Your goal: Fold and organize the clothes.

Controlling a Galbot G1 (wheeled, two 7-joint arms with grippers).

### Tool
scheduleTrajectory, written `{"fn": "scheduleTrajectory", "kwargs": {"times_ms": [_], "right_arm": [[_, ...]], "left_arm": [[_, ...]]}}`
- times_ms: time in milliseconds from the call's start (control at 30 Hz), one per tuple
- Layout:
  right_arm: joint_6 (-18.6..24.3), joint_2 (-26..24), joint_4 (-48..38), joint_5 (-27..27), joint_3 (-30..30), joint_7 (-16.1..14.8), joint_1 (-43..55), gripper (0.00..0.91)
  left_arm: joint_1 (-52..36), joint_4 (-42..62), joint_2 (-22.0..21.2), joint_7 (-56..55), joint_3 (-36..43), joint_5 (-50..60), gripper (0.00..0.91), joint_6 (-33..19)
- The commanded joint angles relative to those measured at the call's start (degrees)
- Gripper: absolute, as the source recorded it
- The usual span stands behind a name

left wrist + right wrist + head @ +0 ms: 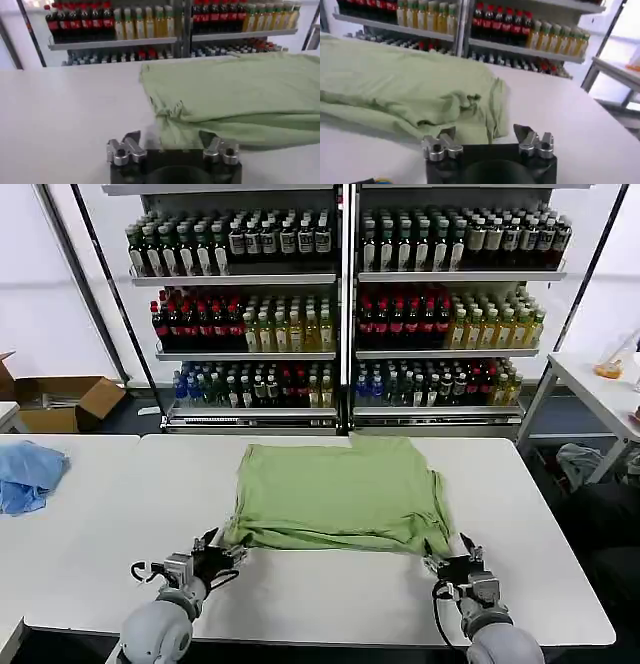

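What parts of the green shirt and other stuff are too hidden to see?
- Green shirt: collar, buttons and chest print hidden in the head view; the fabric is folded over them.
- Blue cloth: cut off by the head view's edge.
- Bottle labels: too small to read.
- Left gripper and right gripper: open, near the hem.

1 green shirt (335,494); 1 blue cloth (28,474); 2 hands; approx. 1 cardboard box (60,402).

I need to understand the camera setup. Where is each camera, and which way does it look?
Head: up on the robot, looking forward and down at the table; both arms show.
Left wrist: behind the open left claw, facing the shirt.
Right wrist: behind the open right claw, facing the shirt.
All share shirt and bottle shelves.
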Motion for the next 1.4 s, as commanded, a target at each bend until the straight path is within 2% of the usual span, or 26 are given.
{"fn": "scheduleTrajectory", "kwargs": {"times_ms": [33, 367, 567, 1000, 1233, 1267, 1300, 1333, 1367, 1400], "right_arm": [[-1.0, 0.0, -1.9, 2.7, -0.9, 0.1, 1.1, 0.000], [-1.0, -0.5, -0.4, 4.2, -0.2, 0.2, 0.2, 0.000], [-1.1, -1.6, 4.9, 4.4, 1.7, 0.4, -4.9, 0.000], [-1.1, -5.1, 17.4, 3.6, 8.7, 0.6, -21.1, 0.000], [-2.0, -6.7, 21.0, 1.5, 11.7, 0.2, -28.3, 0.000], [-2.1, -6.7, 21.0, 1.2, 11.8, 0.3, -28.3, 0.222], [-2.8, -6.7, 21.1, 0.9, 12.0, 0.1, -28.3, 0.665], [-2.7, -6.8, 21.3, 0.8, 12.1, 0.0, -28.3, 0.907], [-2.6, -6.8, 21.4, 0.6, 12.3, 0.0, -28.3, 0.907], [-2.3, -6.8, 21.7, 0.2, 12.6, 0.0, -28.2, 0.907]], "left_arm": [[-0.7, 1.3, 0.2, 0.6, 0.0, -1.4, 0.040, 0.2], [-0.2, 0.1, 0.3, 1.9, -0.8, -7.1, 0.040, 1.2], [3.2, -4.6, 1.0, 2.2, -2.1, -7.9, 0.040, 1.6], [20.4, -20.3, 4.2, 1.9, -5.7, -6.4, 0.030, 3.0], [26.1, -24.0, 5.6, 2.0, -7.4, -3.6, 0.030, 3.4], [26.5, -24.2, 5.8, 2.1, -7.5, -3.5, 0.020, 3.6], [27.1, -24.7, 6.0, 2.3, -7.8, -2.8, 0.040, 4.1], [27.5, -25.2, 6.1, 2.3, -8.0, -2.4, 0.312, 4.8], [27.7, -25.6, 6.3, 2.3, -8.1, -2.2, 0.574, 5.1], [27.8, -25.9, 6.5, 2.3, -8.3, -2.0, 0.907, 5.2]]}}
